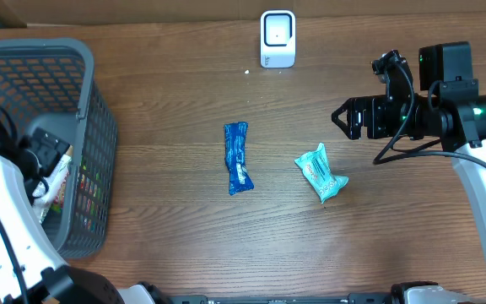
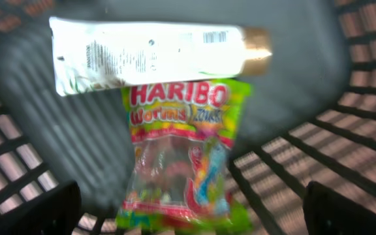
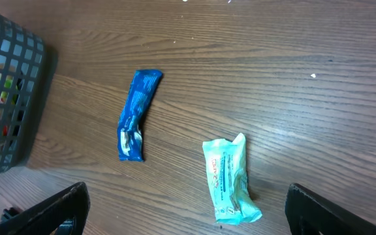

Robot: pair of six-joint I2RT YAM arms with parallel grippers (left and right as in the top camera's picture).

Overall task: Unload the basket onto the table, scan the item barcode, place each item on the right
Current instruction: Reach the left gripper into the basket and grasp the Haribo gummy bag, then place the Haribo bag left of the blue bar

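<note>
The white barcode scanner [image 1: 278, 38] stands at the table's far edge. A blue packet [image 1: 237, 158] [image 3: 136, 114] and a teal packet [image 1: 321, 173] [image 3: 228, 179] lie on the wood mid-table. My left gripper [image 1: 45, 159] [image 2: 194, 212] hangs open inside the grey basket [image 1: 91, 93], its fingers [image 2: 38, 209] wide either side of a Haribo worms bag [image 2: 178, 150]. That bag lies loose on the basket floor, below a white tube [image 2: 149, 55] with a barcode. My right gripper [image 1: 340, 119] [image 3: 188, 209] is open above the table, just right of the teal packet, holding nothing.
The basket's mesh walls [image 2: 364, 98] close in around the left gripper on all sides. In the right wrist view the basket [image 3: 5, 98] sits at the far left. Bare wood lies between the packets and the scanner.
</note>
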